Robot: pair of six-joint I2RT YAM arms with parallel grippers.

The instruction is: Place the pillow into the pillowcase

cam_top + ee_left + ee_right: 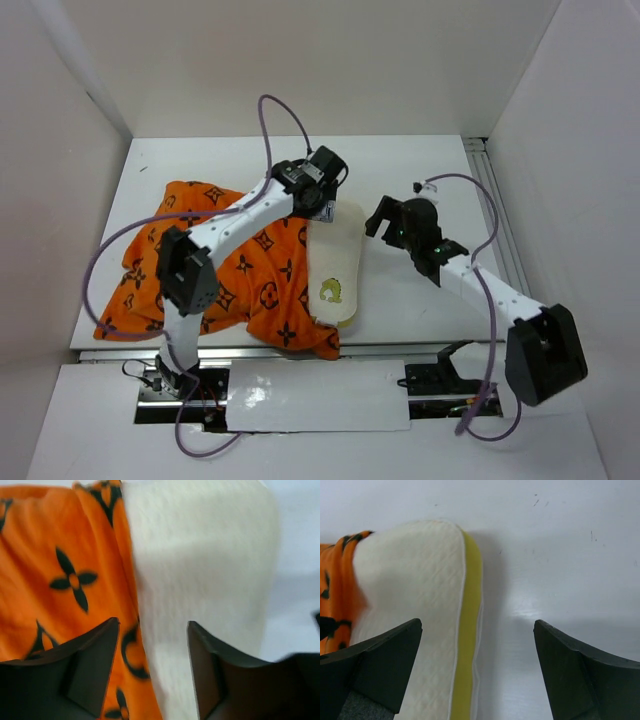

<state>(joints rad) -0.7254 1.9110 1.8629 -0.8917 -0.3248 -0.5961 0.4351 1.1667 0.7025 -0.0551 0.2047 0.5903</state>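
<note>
At the near edge of the tabletop [420, 320] the pillowcase [270, 295] lies crumpled, one corner at the brink and the rest spreading left and away. Along its right side lies the pillow [338, 260], which looks long and narrow from above. The orange cloth covers its left part, while its right edge is bare, with the yellow-green piping showing. Whether the covered part sits inside the sack or only beneath it cannot be told. Farther off, at the pillow's far end, the left claw [325, 208] points down with its jaws spread, pinching nothing. In its wrist view one jaw stands over the pillowcase [50, 555] and the other over the pillow [200, 555], and the line where cloth meets cushion runs up the gap. Just right of there the right claw [380, 215] is spread wide and empty. Its wrist view shows the pillow's [415, 590] rounded corner by one jaw and bare tabletop [560, 555] by the other
</note>
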